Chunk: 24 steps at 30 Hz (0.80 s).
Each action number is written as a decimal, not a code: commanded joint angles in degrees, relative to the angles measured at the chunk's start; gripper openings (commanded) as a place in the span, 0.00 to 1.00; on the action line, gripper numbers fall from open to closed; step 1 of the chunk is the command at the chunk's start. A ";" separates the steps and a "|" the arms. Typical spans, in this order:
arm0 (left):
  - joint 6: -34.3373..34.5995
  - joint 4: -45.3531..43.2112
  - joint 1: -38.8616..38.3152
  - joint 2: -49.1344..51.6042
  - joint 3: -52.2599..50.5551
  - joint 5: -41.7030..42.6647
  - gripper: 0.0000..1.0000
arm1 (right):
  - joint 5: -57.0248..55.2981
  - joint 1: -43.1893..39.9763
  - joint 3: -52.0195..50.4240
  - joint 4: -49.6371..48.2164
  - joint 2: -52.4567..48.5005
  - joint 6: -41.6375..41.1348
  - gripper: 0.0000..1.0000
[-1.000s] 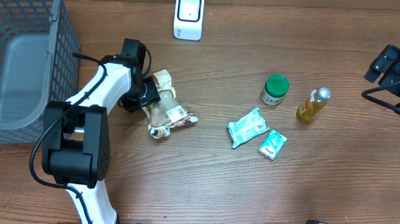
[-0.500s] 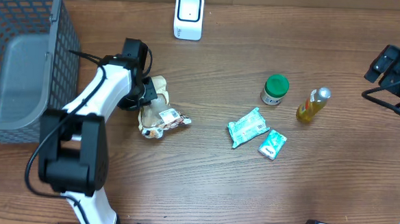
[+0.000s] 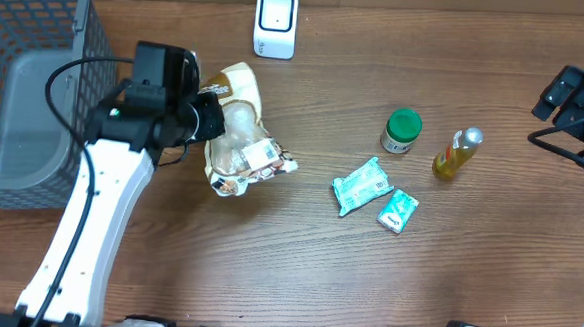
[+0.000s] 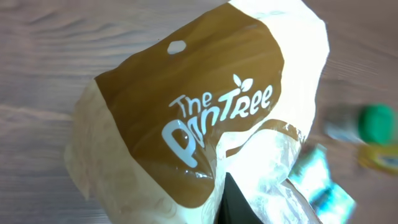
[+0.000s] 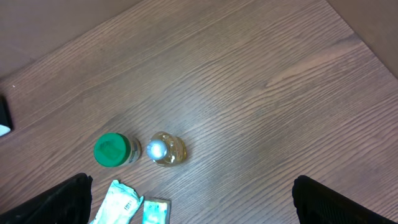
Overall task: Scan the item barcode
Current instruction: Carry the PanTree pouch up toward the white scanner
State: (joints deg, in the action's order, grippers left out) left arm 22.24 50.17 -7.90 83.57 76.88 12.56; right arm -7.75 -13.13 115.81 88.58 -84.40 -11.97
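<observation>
Brown-and-white snack bag [image 3: 236, 121] is pinched in L gripper [image 3: 206, 119], jaws nearly closed on its edge. "The PanTree" logo fills L wrist view. Bag's at left-centre of wood table [image 3: 296, 274], below & left of white scanner [image 3: 275, 23] and apart from it. Can't tell if it's clear of the tabletop. Grey basket [image 3: 35, 90] at far left. R gripper [image 5: 196, 202] spread wide, holding nothing, over table's right side. Green-cap jar [image 3: 402, 130], yellow bottle [image 3: 457, 153] & 2 teal packets [image 3: 362, 185] lie right of bag.
</observation>
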 commanded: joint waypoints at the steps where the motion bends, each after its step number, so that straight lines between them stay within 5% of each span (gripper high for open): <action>1: -7.02 0.26 -0.42 -3.50 0.33 10.64 0.04 | -0.11 -0.13 0.09 -0.15 0.11 0.26 1.00; 6: -13.84 2.03 -0.42 -4.90 0.33 21.68 0.04 | -0.11 -0.13 0.09 -0.17 0.11 0.26 1.00; 19: -14.01 6.69 -0.37 -4.83 0.33 21.86 0.04 | -0.11 -0.13 0.09 -0.17 0.11 0.26 1.00; 24: -6.34 6.75 -0.50 -4.81 4.48 6.54 0.04 | -0.11 -0.13 0.09 -0.15 0.11 0.26 1.00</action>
State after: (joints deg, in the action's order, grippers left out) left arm 11.14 56.95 -7.92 79.90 76.93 29.43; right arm -7.73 -13.13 115.81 88.55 -84.40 -11.97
